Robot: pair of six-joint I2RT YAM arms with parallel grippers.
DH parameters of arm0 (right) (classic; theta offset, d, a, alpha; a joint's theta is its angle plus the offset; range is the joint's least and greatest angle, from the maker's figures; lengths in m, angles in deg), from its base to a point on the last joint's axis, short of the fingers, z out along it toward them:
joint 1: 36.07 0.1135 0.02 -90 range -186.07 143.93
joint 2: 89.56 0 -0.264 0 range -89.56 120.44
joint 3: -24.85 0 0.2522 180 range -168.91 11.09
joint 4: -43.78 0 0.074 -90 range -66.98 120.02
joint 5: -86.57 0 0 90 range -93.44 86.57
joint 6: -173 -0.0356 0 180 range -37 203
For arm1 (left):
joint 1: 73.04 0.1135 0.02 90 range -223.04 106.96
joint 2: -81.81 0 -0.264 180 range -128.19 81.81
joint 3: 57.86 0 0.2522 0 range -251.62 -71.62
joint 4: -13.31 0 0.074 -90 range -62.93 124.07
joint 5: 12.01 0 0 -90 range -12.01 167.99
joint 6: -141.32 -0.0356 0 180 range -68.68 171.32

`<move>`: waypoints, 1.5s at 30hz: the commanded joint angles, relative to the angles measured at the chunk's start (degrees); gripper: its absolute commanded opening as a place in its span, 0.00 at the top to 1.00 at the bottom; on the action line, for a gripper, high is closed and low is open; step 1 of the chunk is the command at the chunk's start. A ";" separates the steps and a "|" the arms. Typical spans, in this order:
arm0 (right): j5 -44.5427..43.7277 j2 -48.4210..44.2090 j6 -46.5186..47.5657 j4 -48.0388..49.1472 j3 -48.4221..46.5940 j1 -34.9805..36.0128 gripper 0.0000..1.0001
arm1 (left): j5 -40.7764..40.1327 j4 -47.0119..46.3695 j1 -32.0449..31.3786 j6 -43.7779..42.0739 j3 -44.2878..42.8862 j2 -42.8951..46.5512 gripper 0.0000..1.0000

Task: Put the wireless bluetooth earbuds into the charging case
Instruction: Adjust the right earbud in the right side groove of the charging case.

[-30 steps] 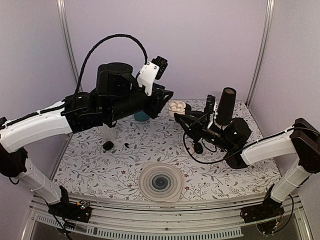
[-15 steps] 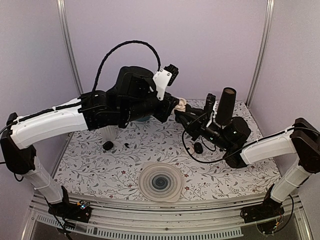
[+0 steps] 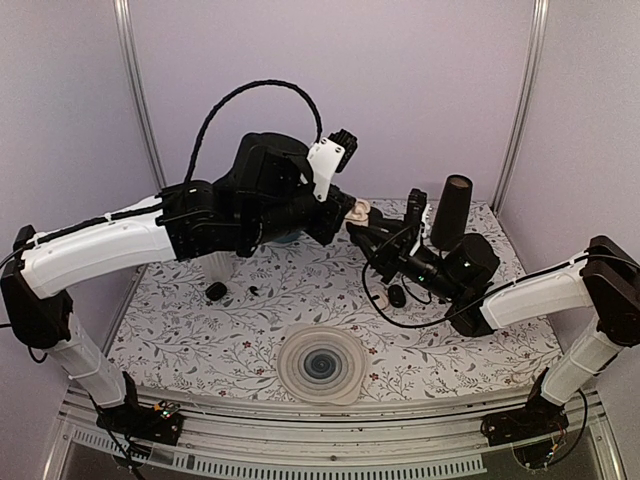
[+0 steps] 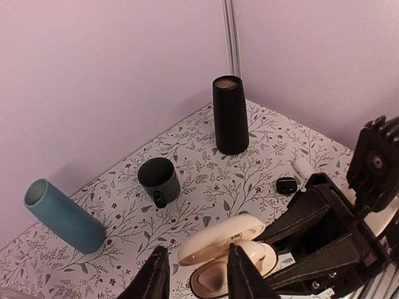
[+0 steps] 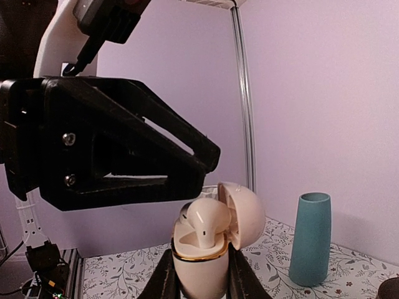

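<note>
Right gripper [image 5: 201, 274] clamps open charging case [image 5: 199, 252] aloft above tabletop [image 3: 200, 340], one earbud [image 5: 204, 219] seated; left gripper [image 4: 198, 271], spread and seemingly empty, hovers close, so bumping the lid [image 5: 242, 215] could dislodge case or earbud from the grip.

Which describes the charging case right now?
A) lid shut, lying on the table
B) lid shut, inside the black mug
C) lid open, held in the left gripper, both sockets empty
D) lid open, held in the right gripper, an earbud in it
D: in the right wrist view the charging case sits clamped in the right gripper with its lid swung open and a white earbud seated in it.
</note>
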 commanded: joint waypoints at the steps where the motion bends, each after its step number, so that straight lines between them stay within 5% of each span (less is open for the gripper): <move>1: -0.28 0.07 0.25 -0.44 -1.90 0.45 0.96 | -0.66 1.20 -0.62 -1.77 -2.54 0.69 0.67; 29: -0.48 -0.50 1.45 -3.34 -2.09 0.72 0.96 | -3.18 3.66 -1.30 -2.35 -2.24 1.54 0.67; 39: -0.97 -1.56 7.46 -5.00 -2.90 1.81 0.96 | 3.50 8.49 5.79 9.23 -4.50 3.03 0.69; 45: 2.24 -2.81 7.46 -5.13 -2.06 1.78 0.96 | 12.66 9.41 9.55 7.95 -4.47 4.25 0.69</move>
